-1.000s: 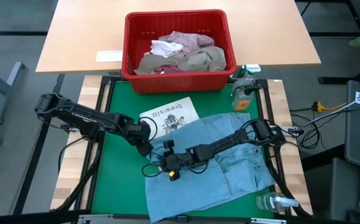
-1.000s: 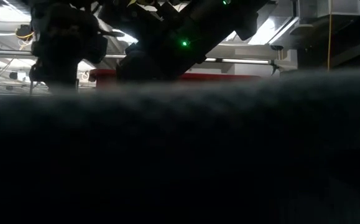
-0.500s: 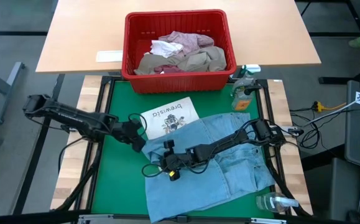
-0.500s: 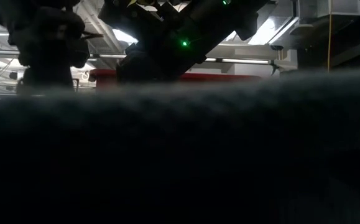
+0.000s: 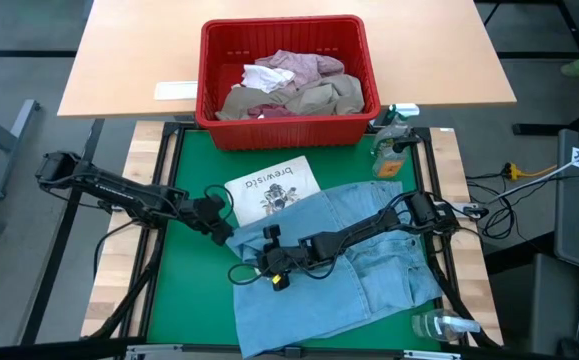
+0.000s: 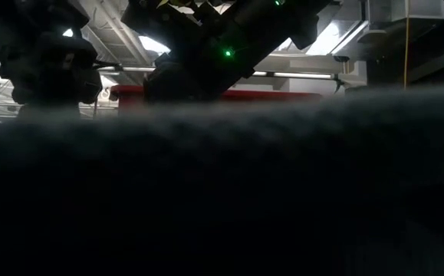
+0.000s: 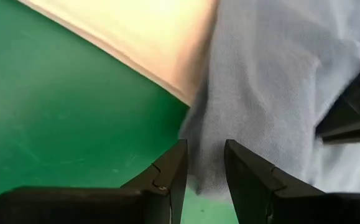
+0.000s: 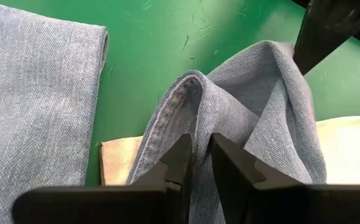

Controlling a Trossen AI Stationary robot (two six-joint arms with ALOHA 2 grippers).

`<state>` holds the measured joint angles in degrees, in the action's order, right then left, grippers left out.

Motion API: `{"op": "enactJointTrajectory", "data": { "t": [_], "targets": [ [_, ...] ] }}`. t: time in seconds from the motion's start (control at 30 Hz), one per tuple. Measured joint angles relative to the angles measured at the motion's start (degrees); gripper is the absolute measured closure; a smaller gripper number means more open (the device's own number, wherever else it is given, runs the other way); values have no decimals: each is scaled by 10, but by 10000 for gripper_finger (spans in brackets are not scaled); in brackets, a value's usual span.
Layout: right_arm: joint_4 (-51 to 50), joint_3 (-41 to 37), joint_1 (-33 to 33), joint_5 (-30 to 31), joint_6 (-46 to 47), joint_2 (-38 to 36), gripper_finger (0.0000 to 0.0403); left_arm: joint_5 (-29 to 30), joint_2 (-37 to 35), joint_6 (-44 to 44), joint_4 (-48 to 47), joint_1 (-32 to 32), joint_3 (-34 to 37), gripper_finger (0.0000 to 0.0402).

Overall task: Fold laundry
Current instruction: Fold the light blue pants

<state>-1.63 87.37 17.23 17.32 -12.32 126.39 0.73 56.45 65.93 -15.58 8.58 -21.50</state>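
The right gripper [image 8: 196, 163] is clamped on a raised fold of the light blue jeans [image 5: 354, 265], which lie spread on the green mat [image 5: 184, 290]. Just beside it, the left gripper [image 7: 203, 168] has its fingers open around the jeans' edge. The fold looks barely begun. Beyond both, the red basket [image 5: 212, 70] holds more unfolded garments [image 5: 294, 85].

bare green mat [image 5: 184, 290] lies open left of the jeans [image 5: 369, 270]; red basket [image 5: 286, 130] blocks the far edge.
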Motion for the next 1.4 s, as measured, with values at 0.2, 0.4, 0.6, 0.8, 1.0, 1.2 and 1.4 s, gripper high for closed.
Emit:
{"op": "enactJointTrajectory", "data": {
  "t": [0.2,0.4,0.6,0.8,1.0,1.2,1.4],
  "targets": [
    [0,0,0,0,0,0,343,-62,0,0,37,0,0,301],
    [0,0,0,0,0,0,343,-64,0,0,76,0,0,301],
    [0,0,0,0,0,0,350,-64,2,0,75,0,0,316],
    [0,0,0,-13,0,0,395,-37,2,2,75,0,0,392],
    [0,0,0,-117,0,0,398,-3,2,13,62,-9,0,399],
    [-16,0,0,-233,-2,0,400,16,2,-9,-3,-46,0,399],
    [-18,0,-1,-228,-3,0,401,54,2,-96,-11,-95,0,400]
  ]
}}
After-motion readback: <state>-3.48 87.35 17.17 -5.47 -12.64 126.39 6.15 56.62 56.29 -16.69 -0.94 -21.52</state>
